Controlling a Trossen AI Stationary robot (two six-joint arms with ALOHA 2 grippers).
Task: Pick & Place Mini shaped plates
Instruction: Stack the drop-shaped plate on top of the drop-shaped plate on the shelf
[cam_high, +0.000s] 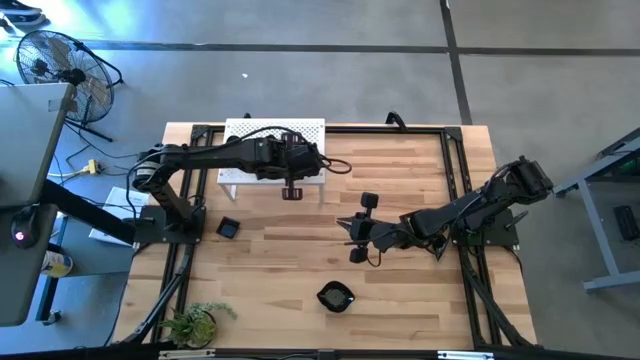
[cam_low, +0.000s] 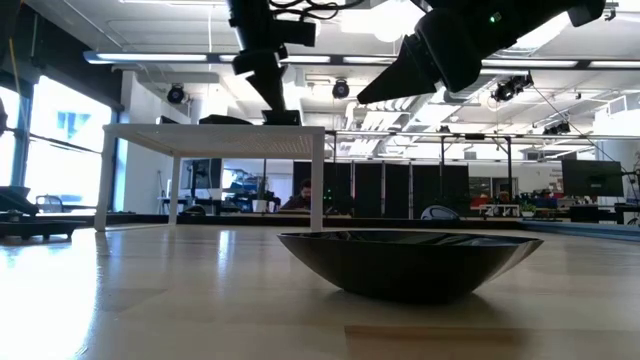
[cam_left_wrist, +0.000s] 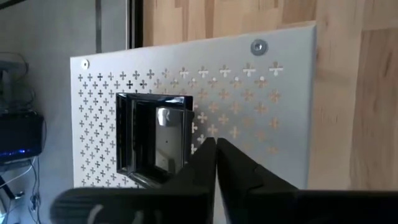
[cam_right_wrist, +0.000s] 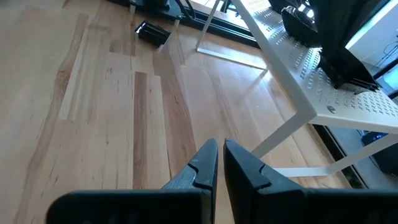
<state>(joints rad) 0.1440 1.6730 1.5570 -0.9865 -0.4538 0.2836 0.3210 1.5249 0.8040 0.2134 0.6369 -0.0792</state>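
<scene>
Place step looks done: glossy black square mini plate (cam_left_wrist: 152, 138) sits on white perforated metal board (cam_left_wrist: 273, 106) at table's 12 o'clock, left gripper (cam_left_wrist: 216, 155) shut empty beside it; next, right gripper (cam_right_wrist: 220, 163), shut too at centre, must open over wavy black dish (cam_high: 335, 296) at 6 o'clock.

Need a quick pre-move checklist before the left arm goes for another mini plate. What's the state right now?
1. Left gripper empty and shut above the white perforated board: ok.
2. Square plate lying flat on the board, clear of the fingers: ok.
3. Right gripper shut, holding nothing, over bare table: ok.
4. Next plates visible: square plate near the left arm base, wavy plate at the front: ok.
5. More plates left off the board: yes, those two.
</scene>
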